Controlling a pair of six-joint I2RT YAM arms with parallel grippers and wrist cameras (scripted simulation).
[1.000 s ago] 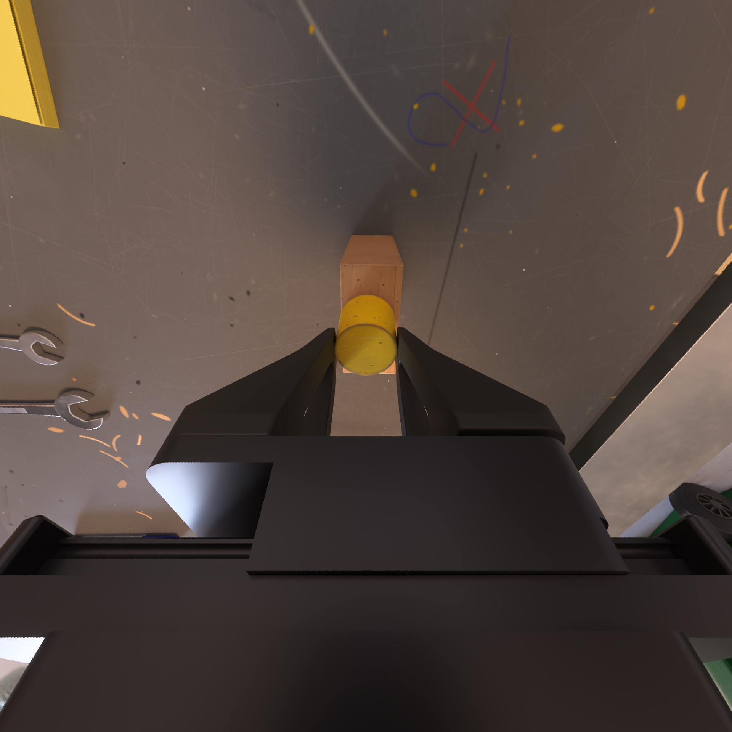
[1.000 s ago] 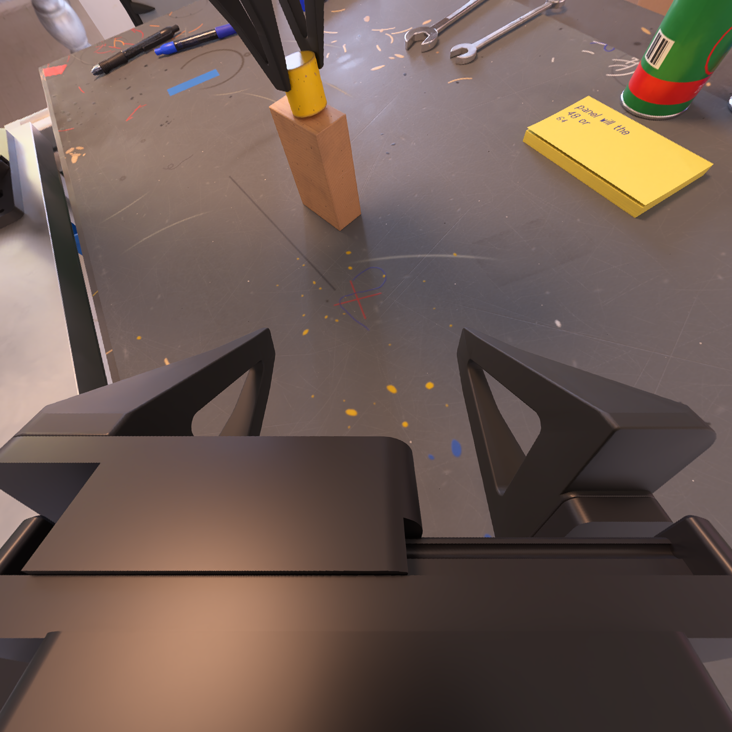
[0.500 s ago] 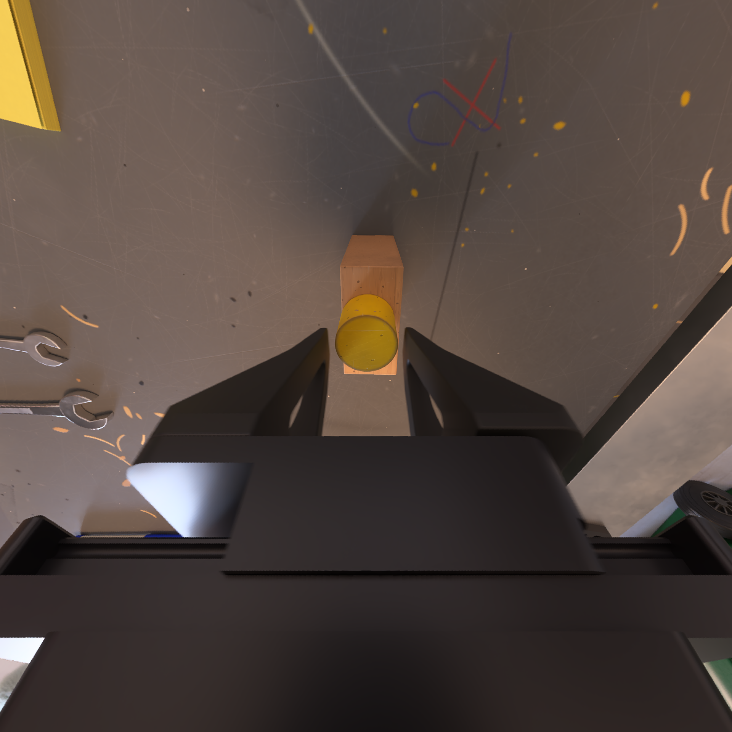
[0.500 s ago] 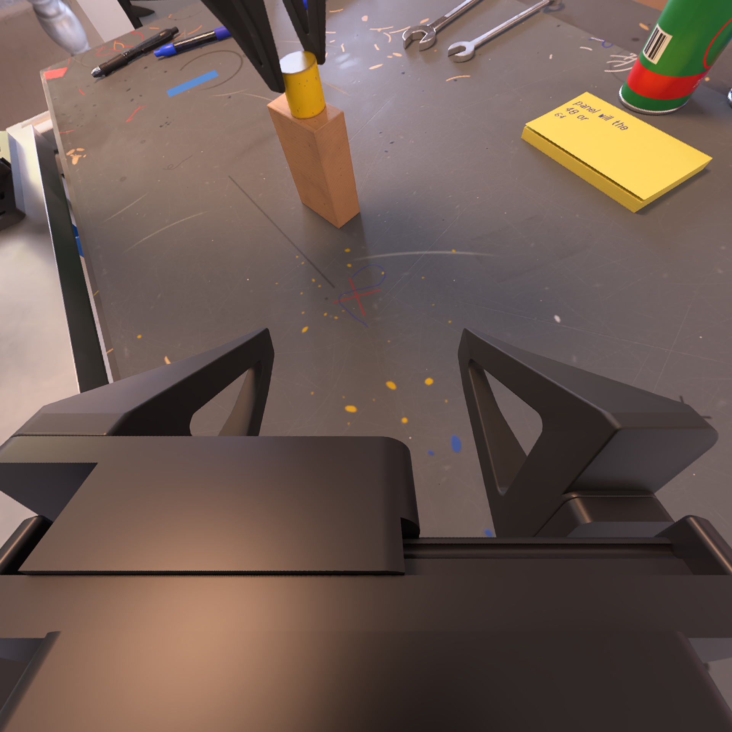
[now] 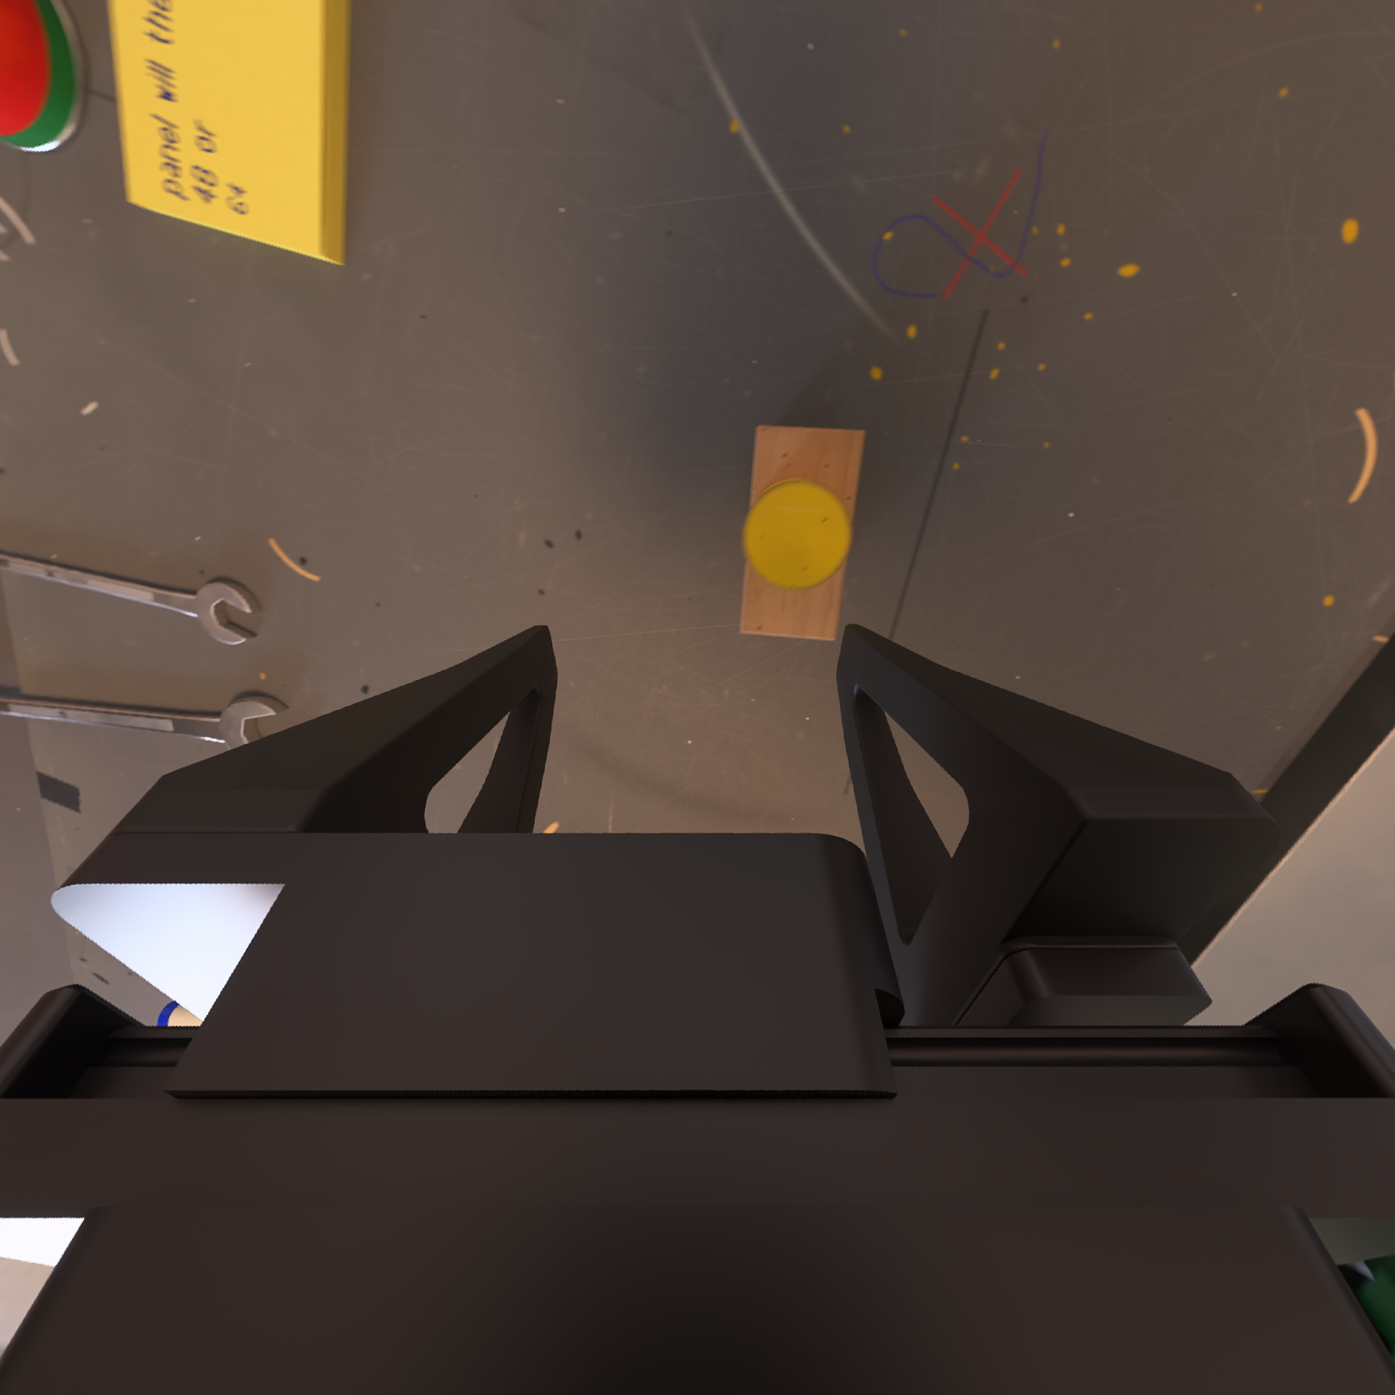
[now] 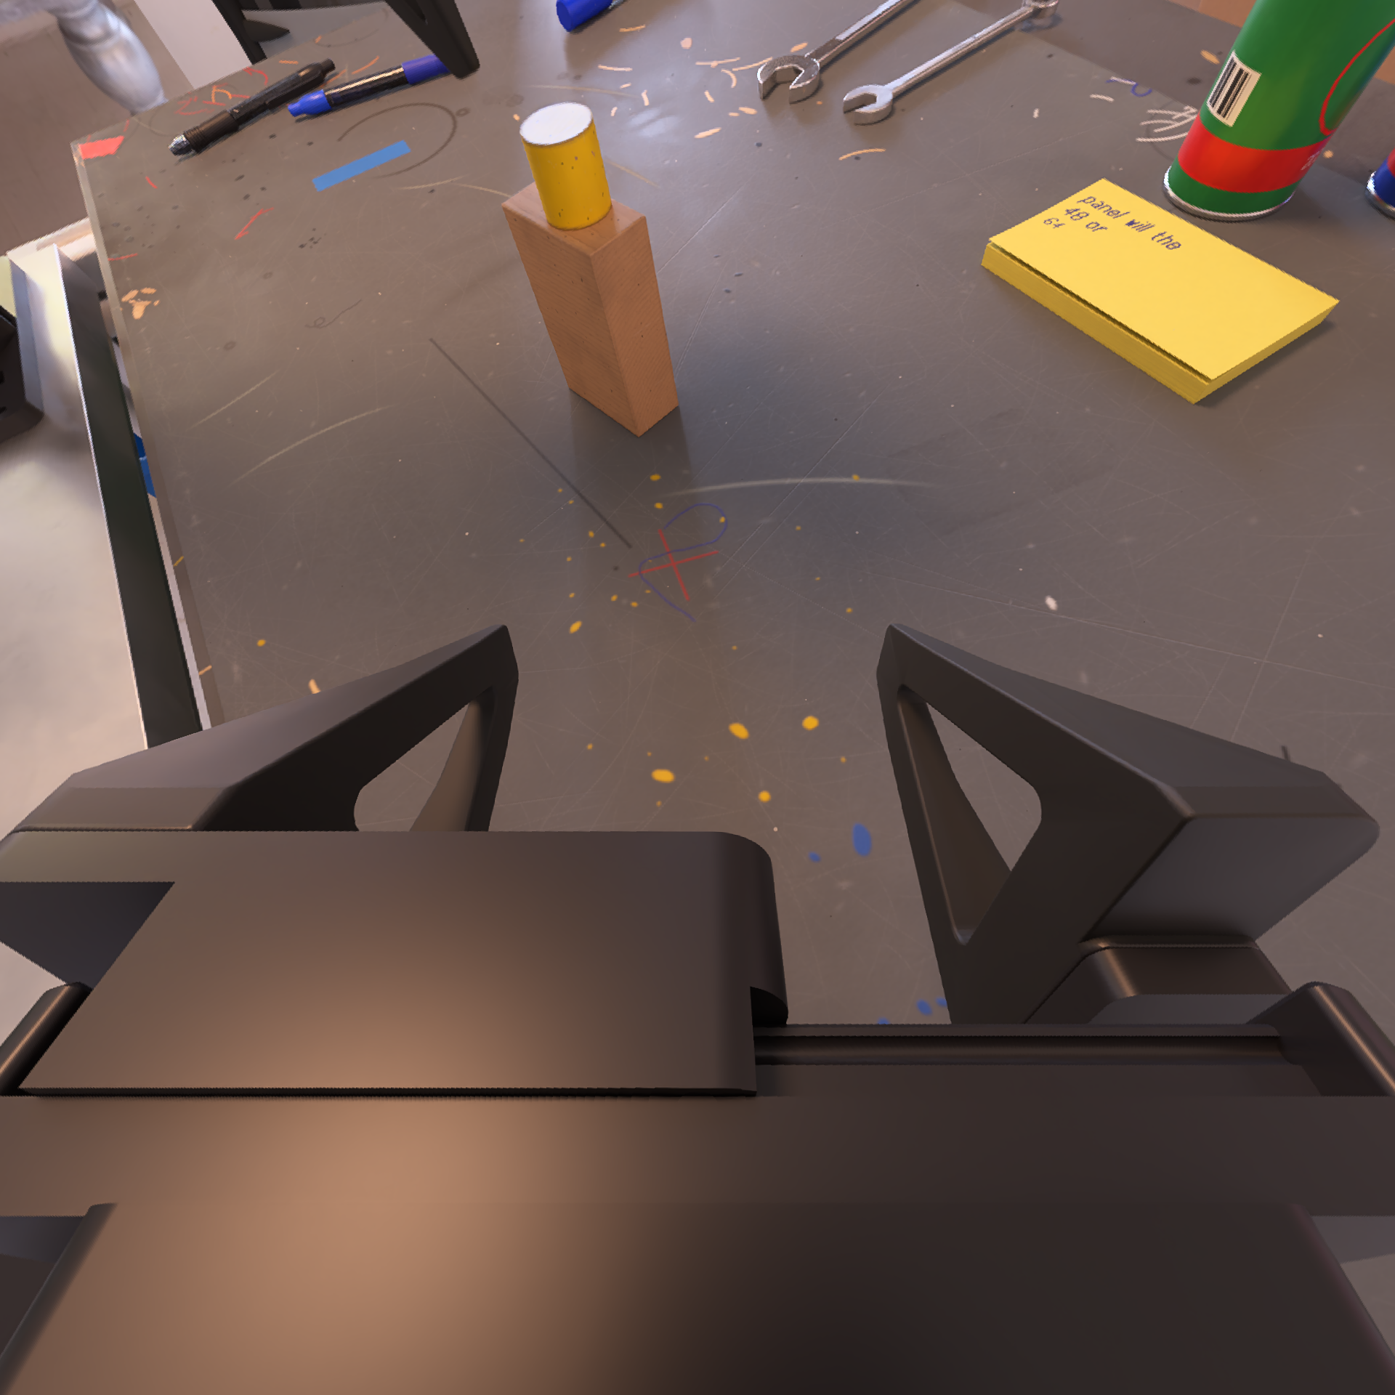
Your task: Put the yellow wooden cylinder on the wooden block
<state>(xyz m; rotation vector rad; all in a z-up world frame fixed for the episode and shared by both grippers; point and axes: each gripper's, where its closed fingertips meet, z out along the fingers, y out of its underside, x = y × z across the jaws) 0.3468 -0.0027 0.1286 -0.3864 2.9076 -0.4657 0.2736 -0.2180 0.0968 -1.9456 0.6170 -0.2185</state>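
Note:
The yellow wooden cylinder (image 5: 796, 534) stands upright on the top face of the tall wooden block (image 5: 821, 453). In the right wrist view the cylinder (image 6: 568, 173) sits on the block (image 6: 604, 317), which stands on the grey table. My left gripper (image 5: 694, 638) is open and empty, high above the block and drawn back from it; it touches nothing. My right gripper (image 6: 694, 642) is open and empty, low over the table well in front of the block.
A yellow notepad (image 6: 1162, 291) and a green and red can (image 6: 1276, 113) lie at the right. Two wrenches (image 6: 853, 64) and two markers (image 6: 302, 94) lie at the back. The table's left edge (image 6: 128, 483) runs beside the block.
My left gripper opened and let go of the cylinder, then rose and drew back from it. The cylinder stays on the block. The right gripper has hardly moved.

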